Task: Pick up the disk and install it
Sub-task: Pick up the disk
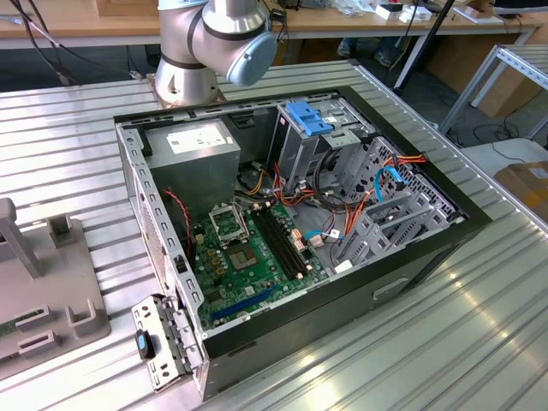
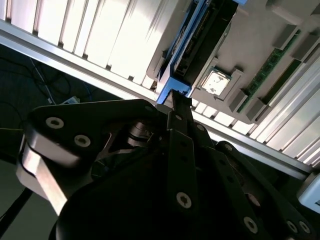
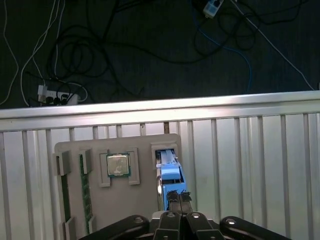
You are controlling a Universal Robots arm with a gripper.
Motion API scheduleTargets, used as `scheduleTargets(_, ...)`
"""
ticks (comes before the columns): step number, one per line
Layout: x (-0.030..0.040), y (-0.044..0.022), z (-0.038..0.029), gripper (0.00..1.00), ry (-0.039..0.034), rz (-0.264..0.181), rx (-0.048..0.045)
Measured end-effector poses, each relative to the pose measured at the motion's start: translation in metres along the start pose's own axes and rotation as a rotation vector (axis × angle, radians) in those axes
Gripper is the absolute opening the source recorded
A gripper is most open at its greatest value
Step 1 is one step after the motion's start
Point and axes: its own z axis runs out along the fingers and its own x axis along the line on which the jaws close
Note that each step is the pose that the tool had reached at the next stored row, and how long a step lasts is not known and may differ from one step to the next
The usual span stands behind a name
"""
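Note:
The disk stands on edge in a slot of a grey holder tray, with its bright blue rail facing the camera. In the second wrist view its dark body and blue end piece rise from the same tray. My gripper sits right over the disk's near end. Its two black fingers are drawn together, empty, at the blue end piece, also seen in the second wrist view. The disk still rests in its slot.
The tray also holds a processor chip and memory sticks. In the exterior view, the open computer case lies on the ribbed metal table, with a grey drive cage and light-blue latch inside. The arm's base stands behind it.

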Motion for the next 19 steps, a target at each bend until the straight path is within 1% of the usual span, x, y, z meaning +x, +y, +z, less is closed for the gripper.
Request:
scheduleTargets(3,0.0004,0.0000,0.0001,0.11,-0.0004,-0.017,-0.0003)
scheduleTargets(11,0.0004,-0.0002,0.0000,0.11,-0.0006,-0.018,-0.0002)
scheduleTargets(13,0.0004,-0.0002,0.0000,0.24,-0.0006,-0.018,-0.0002)
scheduleTargets(14,0.0004,-0.0002,0.0000,0.24,-0.0006,-0.018,-0.0002)
scheduleTargets(15,0.0004,-0.0002,-0.0001,0.30,-0.0006,-0.018,-0.0002)
scheduleTargets(16,0.0004,-0.0002,-0.0001,0.30,-0.0006,-0.018,-0.0002)
scheduleTargets(17,0.0004,-0.0002,-0.0001,0.42,-0.0007,-0.018,-0.0002)
scheduleTargets(19,0.0004,-0.0002,-0.0002,0.54,-0.0007,-0.018,-0.0002)
